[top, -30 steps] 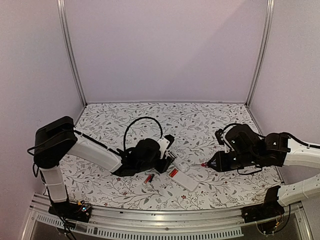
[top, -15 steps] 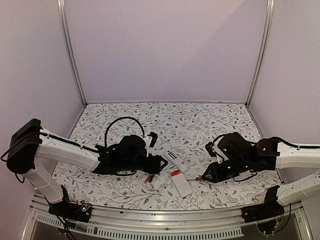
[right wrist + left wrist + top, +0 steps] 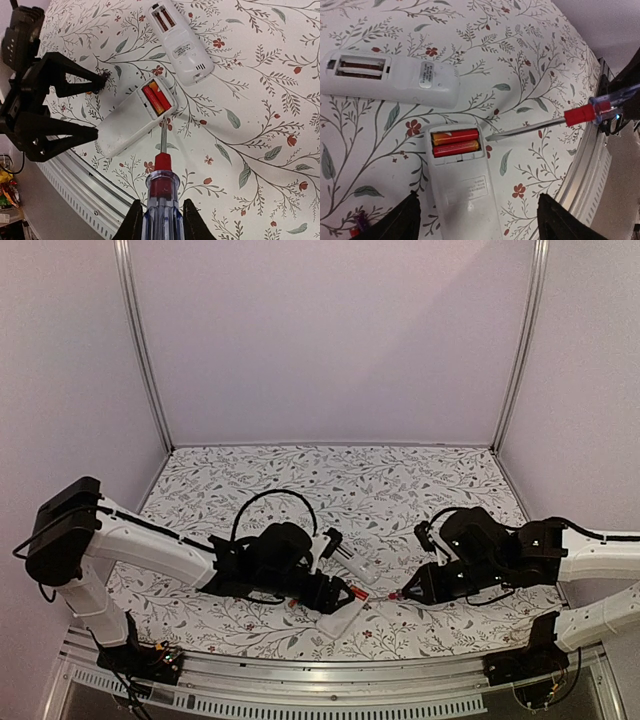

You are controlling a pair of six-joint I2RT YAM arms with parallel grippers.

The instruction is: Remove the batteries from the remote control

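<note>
The remote control lies back up on the flowered table, its recess open with two red batteries side by side inside. It also shows in the right wrist view with the batteries. My left gripper is open, its fingers straddling the remote's plain end without gripping it. My right gripper is shut on the red-and-blue screwdriver. The screwdriver's metal tip rests at the remote's edge beside the batteries. In the top view the left gripper and right gripper face each other over the remote.
A second white remote with an empty recess lies just beyond, also in the right wrist view. A small red item lies by the left arm, mostly hidden. The table's metal front rail runs close by.
My left gripper has come back toward the front rail and now straddles the near end of the remote. My right gripper has brought the screwdriver left, with its tip at the battery recess.
</note>
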